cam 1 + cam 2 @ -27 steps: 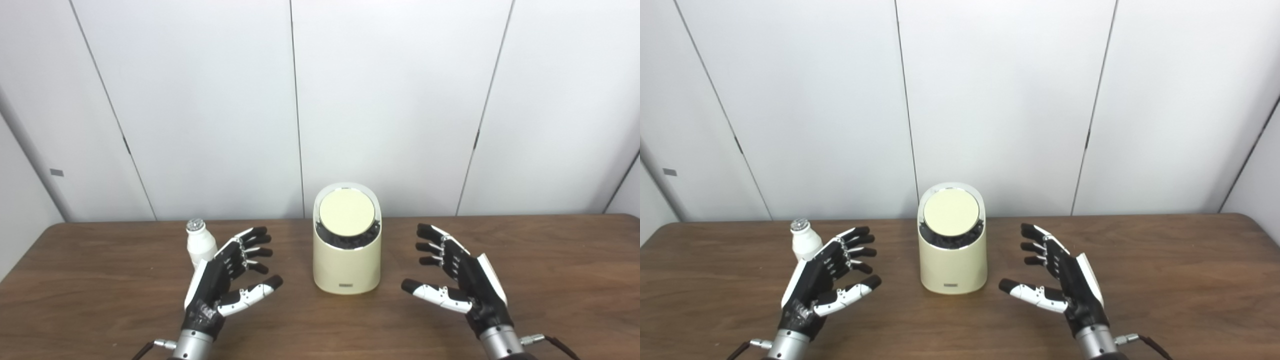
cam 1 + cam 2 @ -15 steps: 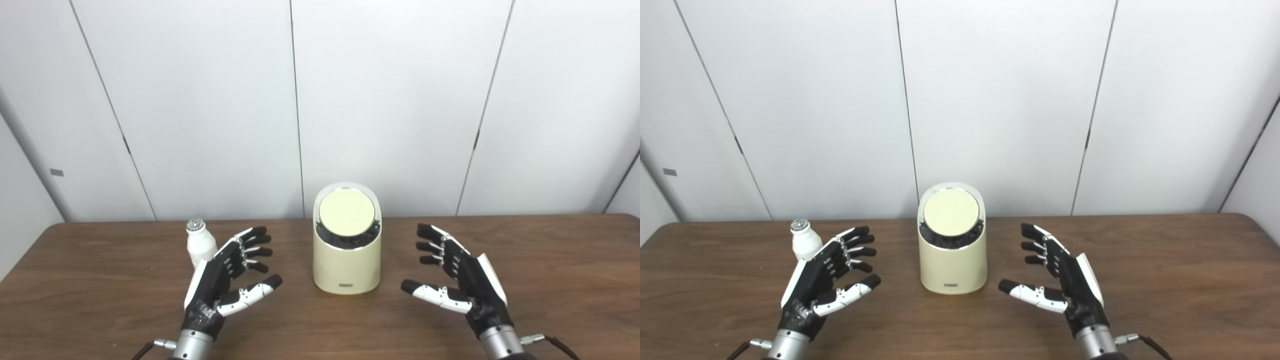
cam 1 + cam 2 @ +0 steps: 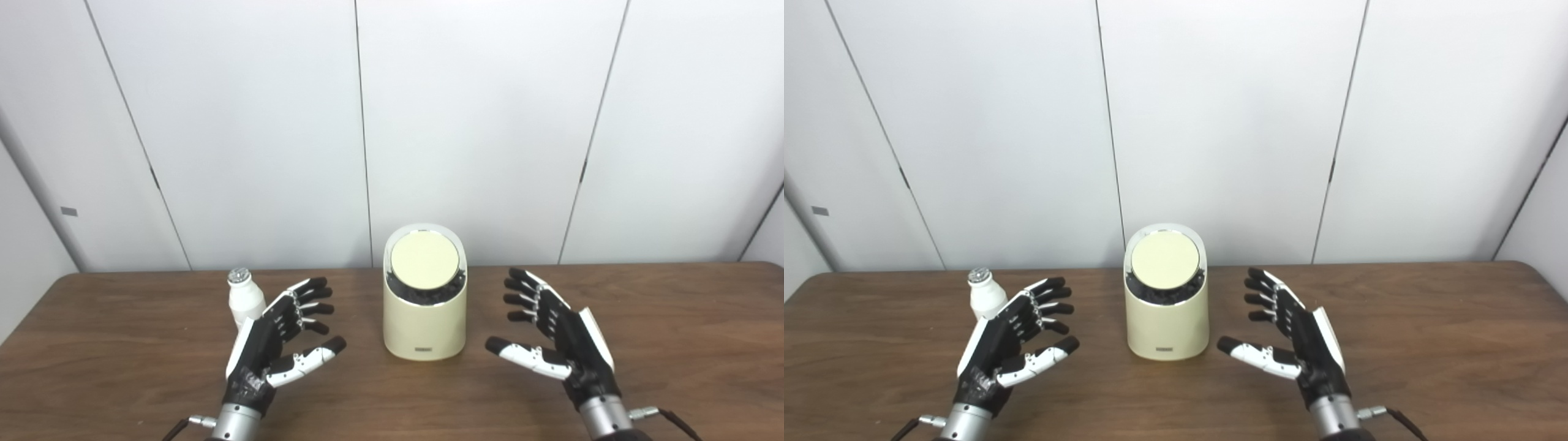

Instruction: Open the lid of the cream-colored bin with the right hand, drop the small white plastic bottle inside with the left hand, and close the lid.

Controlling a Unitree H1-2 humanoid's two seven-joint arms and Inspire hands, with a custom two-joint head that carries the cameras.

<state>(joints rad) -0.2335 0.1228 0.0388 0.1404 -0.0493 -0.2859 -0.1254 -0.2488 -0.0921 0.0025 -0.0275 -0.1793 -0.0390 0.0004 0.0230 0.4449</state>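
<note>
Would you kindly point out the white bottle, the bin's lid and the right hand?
white bottle (image 3: 245, 306), left eye view, on its body.
lid (image 3: 425, 260), left eye view, disc centre.
right hand (image 3: 566, 334), left eye view, palm.

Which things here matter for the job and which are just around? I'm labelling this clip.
For the job:
bin, cream, its round lid shut
bottle, small, white, upright, left of the bin
left hand, open
right hand, open

Just around:
table, wooden
wall panels, white; nothing else lies about
</note>
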